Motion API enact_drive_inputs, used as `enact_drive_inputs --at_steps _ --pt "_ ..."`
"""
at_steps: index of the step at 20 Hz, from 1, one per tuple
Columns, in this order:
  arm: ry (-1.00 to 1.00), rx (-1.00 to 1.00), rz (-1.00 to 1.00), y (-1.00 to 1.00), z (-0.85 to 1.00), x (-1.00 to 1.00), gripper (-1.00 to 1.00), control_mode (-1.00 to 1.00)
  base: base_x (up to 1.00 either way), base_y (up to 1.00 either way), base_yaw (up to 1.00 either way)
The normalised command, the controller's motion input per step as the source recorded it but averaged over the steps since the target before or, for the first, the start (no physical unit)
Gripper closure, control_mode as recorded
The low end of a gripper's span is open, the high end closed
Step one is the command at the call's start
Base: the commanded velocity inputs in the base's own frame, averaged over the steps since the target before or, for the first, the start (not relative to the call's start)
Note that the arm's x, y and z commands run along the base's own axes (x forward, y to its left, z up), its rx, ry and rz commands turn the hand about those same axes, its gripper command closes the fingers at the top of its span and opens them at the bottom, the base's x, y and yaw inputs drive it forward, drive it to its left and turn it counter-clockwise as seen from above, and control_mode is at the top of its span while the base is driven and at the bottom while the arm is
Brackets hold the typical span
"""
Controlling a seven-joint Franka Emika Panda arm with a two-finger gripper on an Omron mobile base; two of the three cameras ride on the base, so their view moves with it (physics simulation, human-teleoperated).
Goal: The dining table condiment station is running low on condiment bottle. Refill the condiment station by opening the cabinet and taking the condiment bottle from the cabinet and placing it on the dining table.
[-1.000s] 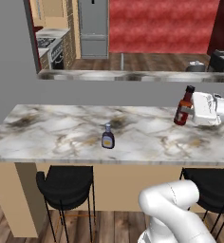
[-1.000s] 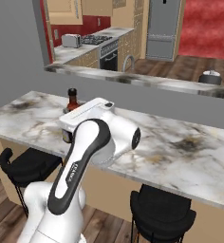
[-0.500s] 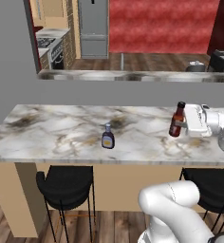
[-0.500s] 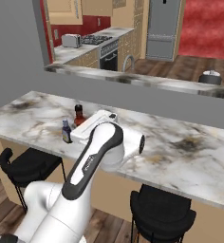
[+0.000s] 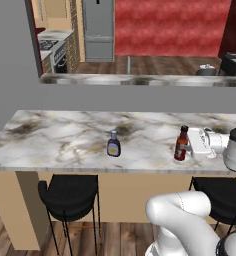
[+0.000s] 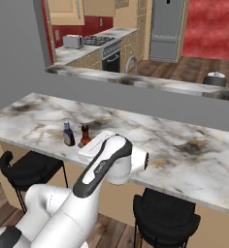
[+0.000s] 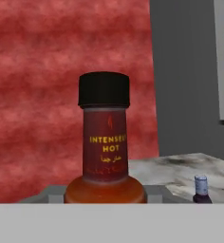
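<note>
The condiment bottle (image 5: 180,144), dark red with a black cap, stands upright at or just above the dining table (image 5: 65,140) near its front edge, toward the right. My gripper (image 5: 190,146) reaches in from the right and is shut on it. In the right base view the bottle (image 6: 85,135) pokes out behind my white hand, above the marble top (image 6: 184,140). The hand view has the bottle (image 7: 105,142) close up, with its "intensely hot" label facing me. Tan wall cabinets (image 6: 63,7) hang in the far kitchen; too little of their doors is visible to tell how they stand.
A squat dark purple-blue bottle with a pale label (image 5: 113,145) stands on the marble left of the held one, also seen as the squat bottle (image 6: 68,134) and the small bottle (image 7: 200,189). Black stools (image 5: 70,192) (image 5: 222,192) sit under the front edge. A grey partition rises behind the table.
My hand has carried the condiment bottle down and slightly left, from raised over the table's right part to low near the front edge. The squat bottle has not moved.
</note>
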Motion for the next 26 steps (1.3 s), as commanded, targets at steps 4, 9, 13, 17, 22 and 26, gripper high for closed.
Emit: enact_drive_inputs --at_steps 4,9,13,17,22,26 --pt "0.08 0.04 0.02 -0.28 -0.26 0.49 1.00 -1.00 0.00 0.00 0.00" --pt "0.09 0.04 0.00 -0.49 -0.07 0.52 1.00 -1.00 0.00 0.00 0.00" --pt "0.05 0.00 0.00 -0.30 -0.46 0.53 1.00 -1.00 0.00 0.00 0.00" --pt "0.03 0.00 0.00 -0.18 -0.50 0.48 1.00 -1.00 0.00 0.00 0.00" --pt "-0.01 0.00 0.00 -0.18 -0.26 0.37 1.00 -1.00 0.00 0.00 0.00" --pt "-0.08 0.00 0.00 -0.08 -0.22 0.34 1.00 -1.00 0.00 0.00 0.00"
